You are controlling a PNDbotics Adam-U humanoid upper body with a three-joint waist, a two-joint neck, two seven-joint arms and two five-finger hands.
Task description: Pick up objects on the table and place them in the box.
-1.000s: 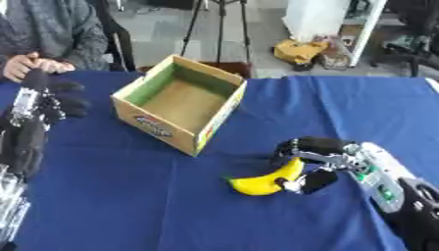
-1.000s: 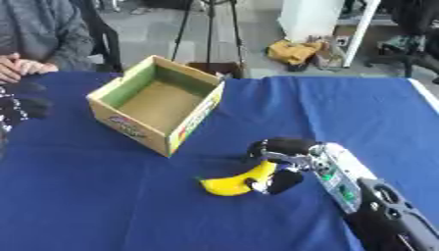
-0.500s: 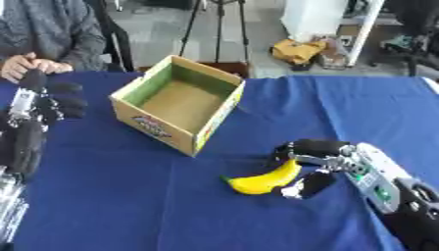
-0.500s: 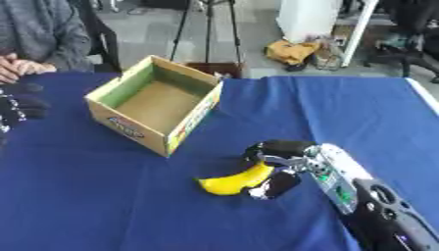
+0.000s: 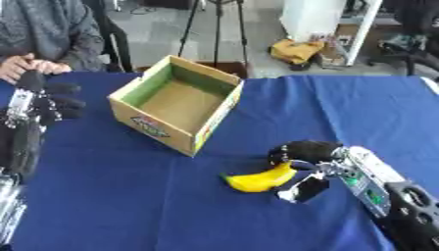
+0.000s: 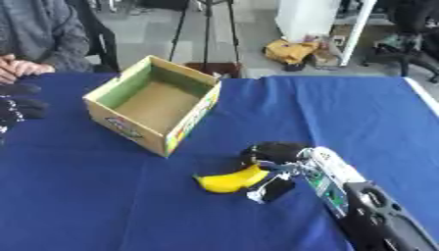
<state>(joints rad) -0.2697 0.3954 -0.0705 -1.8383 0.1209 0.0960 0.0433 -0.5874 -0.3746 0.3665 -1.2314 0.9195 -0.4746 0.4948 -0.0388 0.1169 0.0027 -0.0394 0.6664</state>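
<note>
A yellow banana (image 5: 257,180) lies on the blue table (image 5: 360,112), right of centre. My right hand (image 5: 306,159) is at its right end, fingers curled over the top and thumb below, closing round the fruit. An open cardboard box (image 5: 179,109) with a green inner rim stands empty at the back left, tilted askew. My left hand (image 5: 38,105) hangs at the left edge, fingers straight, holding nothing.
A person sits behind the far left edge with hands (image 5: 30,65) resting on the table, away from the box. A tripod and chairs stand on the floor beyond the table.
The right hand's fingers have closed further round the banana's end, and the banana has shifted slightly. The left hand has stayed in place.
</note>
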